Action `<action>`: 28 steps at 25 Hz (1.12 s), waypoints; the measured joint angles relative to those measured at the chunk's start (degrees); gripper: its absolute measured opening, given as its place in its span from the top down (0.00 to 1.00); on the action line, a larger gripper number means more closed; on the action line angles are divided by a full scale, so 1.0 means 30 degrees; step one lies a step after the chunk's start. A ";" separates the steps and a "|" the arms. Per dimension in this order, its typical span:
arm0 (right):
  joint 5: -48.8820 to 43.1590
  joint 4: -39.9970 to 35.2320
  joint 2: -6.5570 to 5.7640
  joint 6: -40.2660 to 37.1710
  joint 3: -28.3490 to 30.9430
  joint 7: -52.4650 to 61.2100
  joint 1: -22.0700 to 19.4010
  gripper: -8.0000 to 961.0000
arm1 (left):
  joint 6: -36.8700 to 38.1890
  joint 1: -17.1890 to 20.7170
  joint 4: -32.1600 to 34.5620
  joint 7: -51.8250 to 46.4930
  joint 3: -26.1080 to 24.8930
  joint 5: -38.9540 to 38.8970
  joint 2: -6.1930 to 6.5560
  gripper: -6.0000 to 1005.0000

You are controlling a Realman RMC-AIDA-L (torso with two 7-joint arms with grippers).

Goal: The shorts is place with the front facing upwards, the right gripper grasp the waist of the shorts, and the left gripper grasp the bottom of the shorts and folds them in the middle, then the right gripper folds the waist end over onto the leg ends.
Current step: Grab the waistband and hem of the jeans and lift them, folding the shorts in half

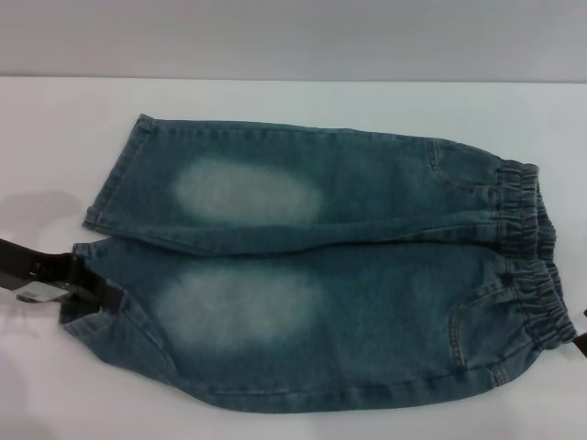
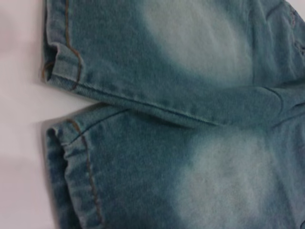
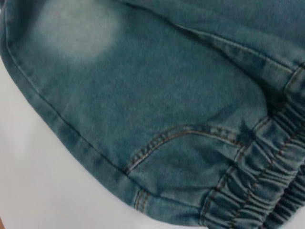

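Observation:
The blue-green denim shorts [image 1: 321,275] lie flat on the white table [image 1: 275,96], front up, with pale ovals on both thighs. The ruffled elastic waist [image 1: 532,266] is on the right and the two hemmed leg ends [image 1: 108,183] are on the left. My left gripper [image 1: 96,291] comes in from the left edge and sits on the near leg's hem [image 2: 71,167]. Only a dark sliver of my right gripper [image 1: 581,345] shows at the right edge, beside the near end of the waist. The right wrist view shows the waistband [image 3: 267,191] and a stitched pocket [image 3: 181,138] close up.
Bare white table [image 3: 38,181] surrounds the shorts on every side. A grey wall [image 1: 293,37] rises behind the table's far edge.

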 joint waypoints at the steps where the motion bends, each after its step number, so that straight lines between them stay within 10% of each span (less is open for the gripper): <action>1: -0.0079 0.0007 0.0039 0.0051 -0.0058 0.0021 0.0010 0.36 | 0.0000 0.0000 0.0000 0.0000 0.0000 0.0000 0.0000 0.95; 28: -0.0812 0.0638 0.0484 0.0981 -0.0691 0.0200 0.0685 0.36 | 0.0078 -0.0235 -0.0002 -0.0103 0.0002 0.0001 0.0009 0.95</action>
